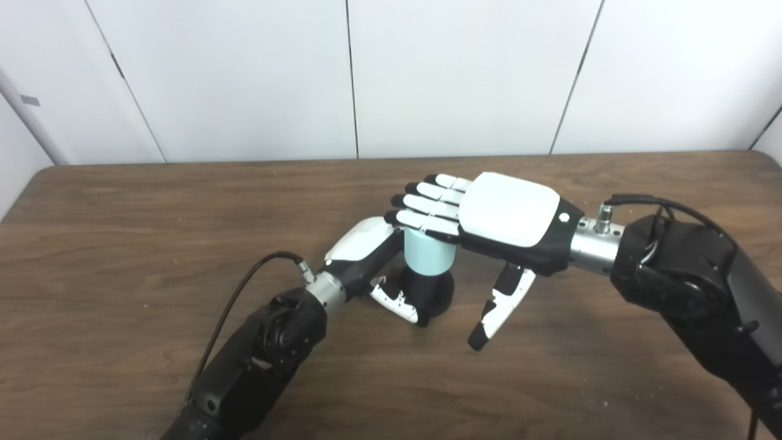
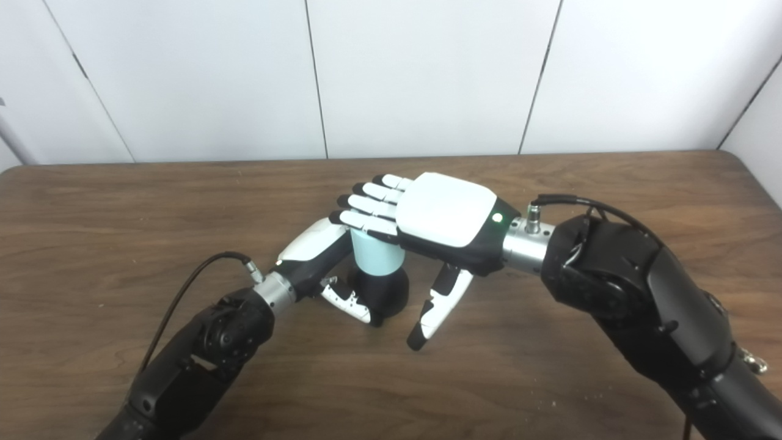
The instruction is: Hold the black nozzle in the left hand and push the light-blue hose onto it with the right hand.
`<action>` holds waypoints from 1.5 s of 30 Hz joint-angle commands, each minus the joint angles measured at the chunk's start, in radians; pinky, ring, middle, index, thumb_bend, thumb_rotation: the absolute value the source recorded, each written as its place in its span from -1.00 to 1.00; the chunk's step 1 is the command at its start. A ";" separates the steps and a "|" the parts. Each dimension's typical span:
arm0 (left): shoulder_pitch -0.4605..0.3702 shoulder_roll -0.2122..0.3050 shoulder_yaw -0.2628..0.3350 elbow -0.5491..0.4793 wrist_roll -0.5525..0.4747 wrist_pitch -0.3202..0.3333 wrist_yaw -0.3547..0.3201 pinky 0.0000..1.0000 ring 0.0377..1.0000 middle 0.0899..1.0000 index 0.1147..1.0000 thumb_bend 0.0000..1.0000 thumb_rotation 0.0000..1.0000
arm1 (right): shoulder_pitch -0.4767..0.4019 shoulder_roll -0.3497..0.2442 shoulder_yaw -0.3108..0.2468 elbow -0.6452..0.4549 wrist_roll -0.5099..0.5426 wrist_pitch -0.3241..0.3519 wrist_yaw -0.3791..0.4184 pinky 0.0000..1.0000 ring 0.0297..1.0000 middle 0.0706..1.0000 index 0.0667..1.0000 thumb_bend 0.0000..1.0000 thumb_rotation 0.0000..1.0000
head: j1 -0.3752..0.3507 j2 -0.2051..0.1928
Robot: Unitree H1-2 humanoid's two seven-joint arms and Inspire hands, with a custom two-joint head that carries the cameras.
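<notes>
1. 2 hands meet near the middle of the wooden table (image 1: 122, 244), over 1 upright assembly: a light-blue hose (image 1: 427, 252) standing on top of a black nozzle (image 1: 435, 292).
2. The black nozzle sits on the table with its rounded base down; the light-blue hose piece rises straight from it, upright, its lower end meeting the nozzle's top.
3. The left hand (image 1: 374, 256) comes in from the lower left and wraps the assembly from the left side. Its thumb (image 1: 397, 302) curls across the front of the nozzle base, touching it. Its other fingers pass behind the hose and are hidden, so the grip reads as closed around the nozzle, though the far contact cannot be seen.
4. The right hand (image 2: 443, 211) lies flat, palm down, above the hose. Its fingers (image 2: 366, 211) are stretched out straight and side by side, their undersides resting on the hose's top end.
5. The right thumb (image 2: 437, 308) hangs downward and apart from the fingers, beside the nozzle, touching nothing. This hand grips nothing.
</notes>
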 commanded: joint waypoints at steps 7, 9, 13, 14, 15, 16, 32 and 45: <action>0.030 0.031 -0.013 0.023 0.032 0.060 -0.069 1.00 0.13 -0.16 -0.15 0.05 -1.00 | 0.040 -0.037 0.011 0.044 -0.034 0.033 0.075 1.00 1.00 1.00 0.95 0.55 0.54 | -0.004 0.004; 0.030 0.029 -0.013 0.025 0.031 0.059 -0.068 1.00 0.14 -0.16 -0.15 0.05 -1.00 | 0.048 -0.035 0.006 0.038 -0.030 0.056 0.081 0.99 1.00 1.00 0.95 0.55 0.55 | -0.002 0.003; 0.028 0.026 -0.015 0.028 0.036 0.059 -0.063 1.00 0.14 -0.15 -0.15 0.05 -1.00 | 0.073 -0.023 0.000 0.010 -0.014 0.151 0.126 0.95 1.00 1.00 0.94 0.56 0.56 | 0.005 0.004; 0.027 0.026 -0.015 0.028 0.037 0.058 -0.062 1.00 0.14 -0.15 -0.15 0.05 -1.00 | 0.076 -0.021 0.001 0.005 -0.005 0.168 0.135 0.95 1.00 1.00 0.93 0.57 0.56 | 0.005 0.004; 0.027 0.026 -0.015 0.028 0.038 0.058 -0.062 1.00 0.14 -0.15 -0.16 0.05 -1.00 | 0.078 -0.020 0.003 0.001 0.007 0.179 0.138 0.95 1.00 1.00 0.93 0.57 0.56 | 0.004 0.004; 0.027 0.026 -0.015 0.028 0.039 0.058 -0.062 1.00 0.14 -0.15 -0.16 0.05 -1.00 | 0.079 -0.019 0.004 -0.002 0.020 0.184 0.139 0.95 1.00 1.00 0.93 0.57 0.56 | 0.003 0.004; 0.021 0.019 0.012 0.040 0.025 0.057 -0.048 1.00 0.14 -0.16 -0.14 0.05 -1.00 | 0.071 -0.008 0.011 0.011 0.119 0.093 0.052 0.94 1.00 1.00 0.99 0.48 0.50 | 0.009 0.000; 0.020 0.021 0.012 0.038 0.027 0.061 -0.054 1.00 0.14 -0.16 -0.14 0.05 -1.00 | 0.068 -0.009 0.037 -0.002 0.137 0.019 0.034 0.96 1.00 1.00 0.89 0.44 0.48 | 0.007 0.002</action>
